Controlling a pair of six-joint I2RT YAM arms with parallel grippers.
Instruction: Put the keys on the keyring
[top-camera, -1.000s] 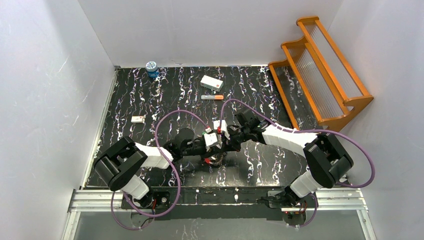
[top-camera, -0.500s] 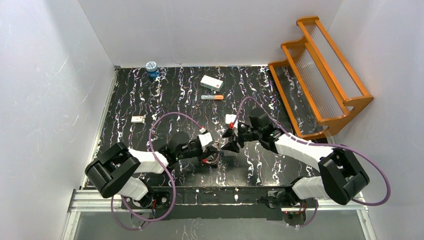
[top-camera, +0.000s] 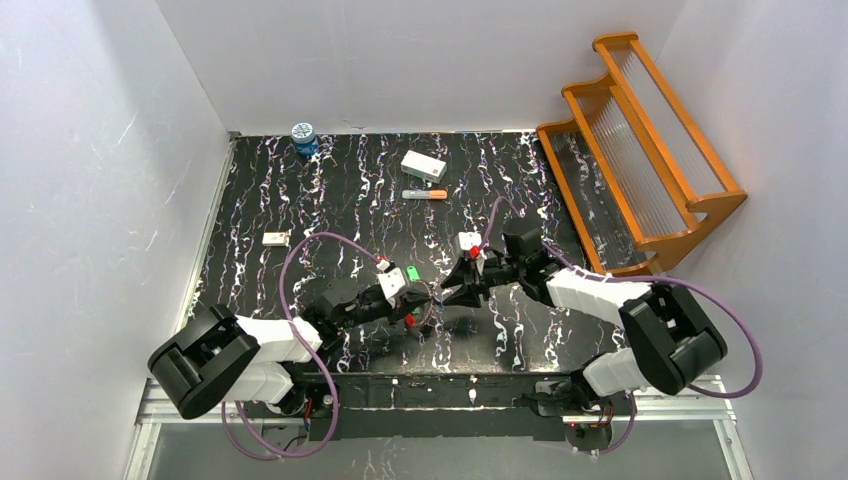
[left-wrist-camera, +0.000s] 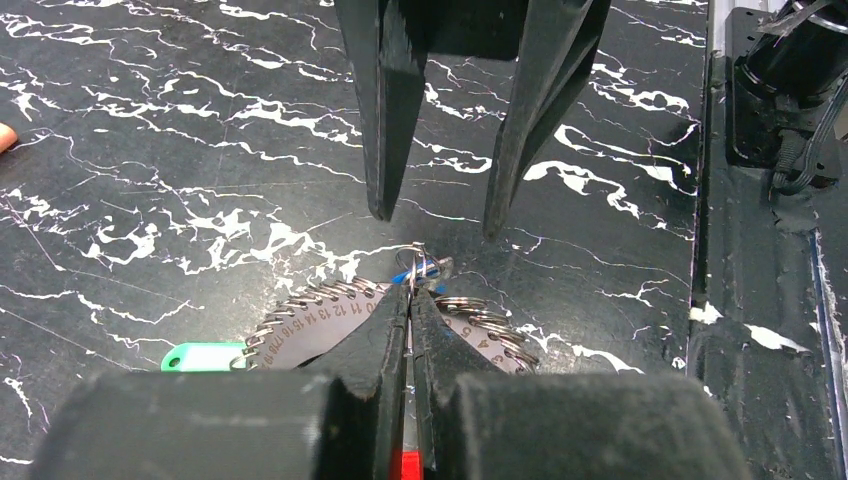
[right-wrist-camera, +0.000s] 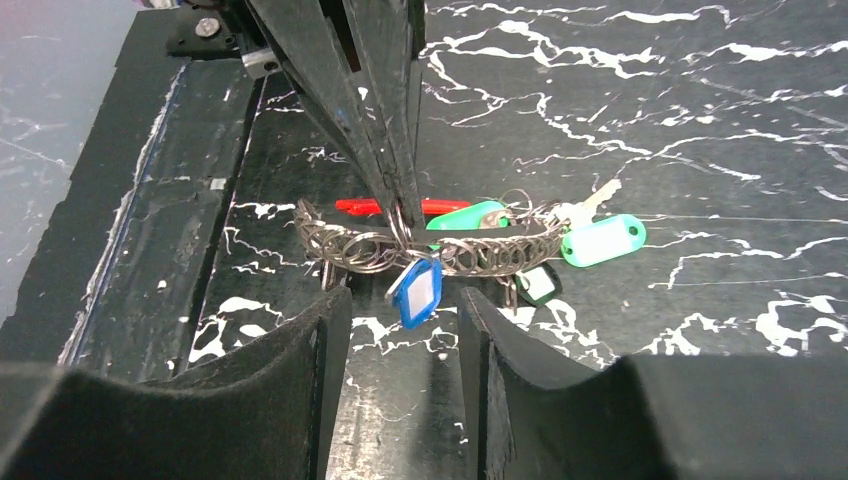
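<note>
Keyring (right-wrist-camera: 345, 250) tight in left gripper (left-wrist-camera: 410, 300) near front edge of table (top-camera: 505, 350); right gripper (left-wrist-camera: 437, 220) parted, empty, opposite.

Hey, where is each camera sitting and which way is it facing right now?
Top: above and behind the table, looking down; both arms show.
Left wrist: looks past the shut left gripper toward the right gripper.
Right wrist: looks between its own open jaws back at the left gripper.
Both wrist views share the keyring, seen from opposite sides.

Bright, even overhead light, faint shadows — wrist views sharp mid-frame, soft along the bottom edge.
</note>
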